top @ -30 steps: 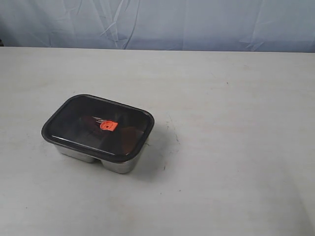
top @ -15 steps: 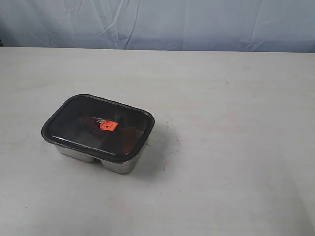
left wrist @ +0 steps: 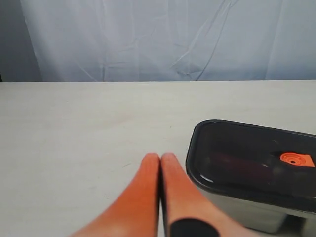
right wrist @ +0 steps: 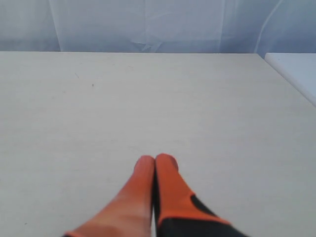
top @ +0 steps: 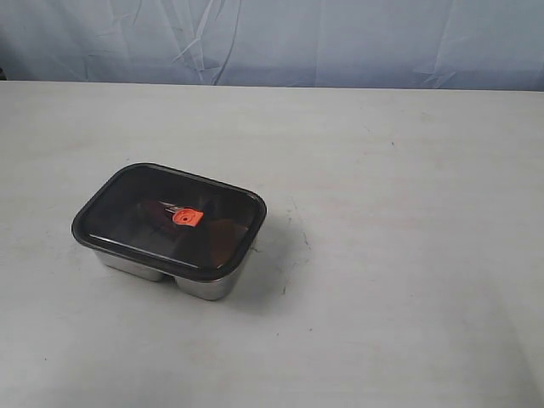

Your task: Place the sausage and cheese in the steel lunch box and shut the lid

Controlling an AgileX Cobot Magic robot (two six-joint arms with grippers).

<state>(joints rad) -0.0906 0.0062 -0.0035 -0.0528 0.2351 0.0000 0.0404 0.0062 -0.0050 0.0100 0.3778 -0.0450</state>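
Note:
The steel lunch box (top: pixel 200 285) stands on the table, left of centre, with the dark tinted lid (top: pixel 136 208) resting flat on top and its orange valve tab (top: pixel 185 218) in the middle. Through the lid a dim reddish shape, probably the sausage (left wrist: pixel 242 165), shows in the left wrist view. The cheese cannot be made out under the tint. My left gripper (left wrist: pixel 160 158) is shut and empty, high above the table and well short of the box. My right gripper (right wrist: pixel 155 160) is shut and empty over bare table. Neither gripper shows in the exterior view.
A pale grey table (top: pixel 408 255) carries the box, with a wrinkled blue-white cloth backdrop (top: pixel 297 38) behind. In the right wrist view a white surface (right wrist: pixel 296 69) adjoins the table's edge.

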